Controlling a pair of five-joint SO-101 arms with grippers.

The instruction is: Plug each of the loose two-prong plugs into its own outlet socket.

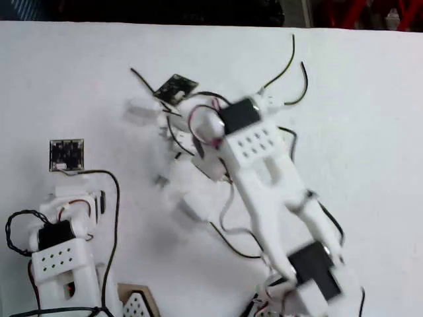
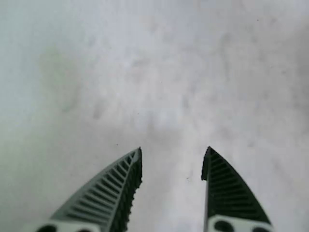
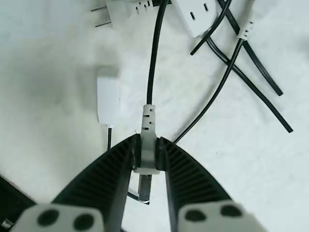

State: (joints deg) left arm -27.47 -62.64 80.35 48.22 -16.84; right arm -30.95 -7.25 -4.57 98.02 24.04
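The right gripper (image 3: 148,145) is clamped on a plug (image 3: 148,123), 1 jaw on each flat side of its white body. The plug's long axis runs straight out along the gripper's own line. Its black cable (image 3: 154,58) leads away ahead of the jaws, and what looks like a prong pokes out on the wrist side, so I'd say the prongs point back at the arm, not toward any socket.

The clearest socket (image 3: 198,14) lies well ahead, near where that cable goes, with its 2 slots showing. A white block (image 3: 108,99) sits just beside the cable, much closer, but I can't tell which face it shows. A second plug (image 3: 116,9), with 2 bare prongs, lies loose on the table near the socket. By my reckoning the held plug has to be turned end for end before it can go in.

The right arm (image 1: 264,172) reaches to mid-table among the cables, so it is far nearer the job. The left gripper (image 2: 174,150) hangs with its jaws apart over bare table (image 1: 363,99), well off at the near corner.

The table is plain white and matte. Behind it is a dark strip with some red framing (image 1: 350,10).
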